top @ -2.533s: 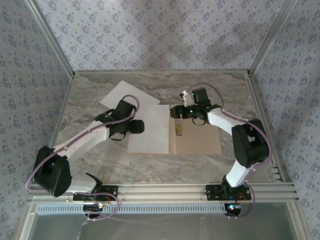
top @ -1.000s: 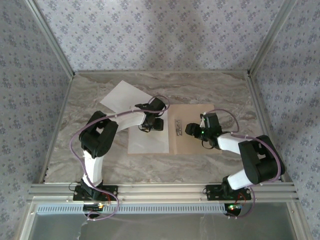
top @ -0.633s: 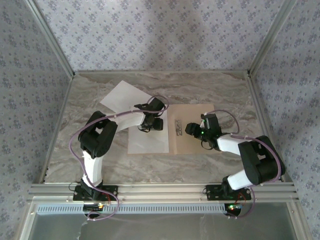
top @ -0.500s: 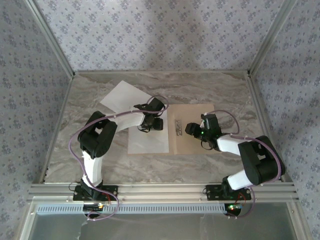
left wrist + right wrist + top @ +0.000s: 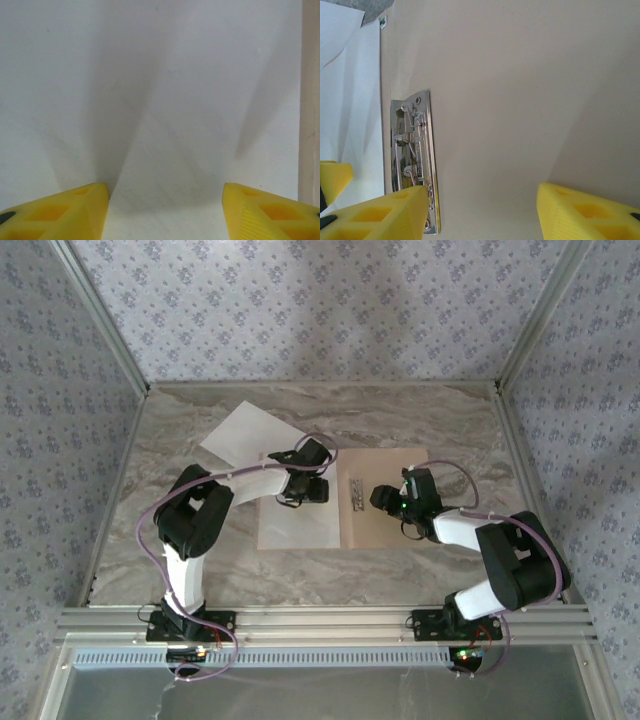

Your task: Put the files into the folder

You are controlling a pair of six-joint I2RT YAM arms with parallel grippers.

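Looking outward from the arms' side, you have the folder (image 5: 395, 525) lying open on the table (image 5: 450, 420), its long axis running left to right, with the clip (image 5: 356, 494) marking its spine. Left of the clip, one white sheet (image 5: 295, 525) covers that half of the folder; your left hand (image 5: 164, 189) hangs low over it, fingers spread and empty. Right of the clip, your right hand (image 5: 481, 189) hovers over bare cardboard, likewise released. Beyond the clip and to its left lies the second sheet (image 5: 240, 435), skewed, its near corner meeting the first; which lies on top I cannot tell. Your left hand is nearer, so I judge the reach is its job. Bare table lies around that sheet's far edges, leaving room.
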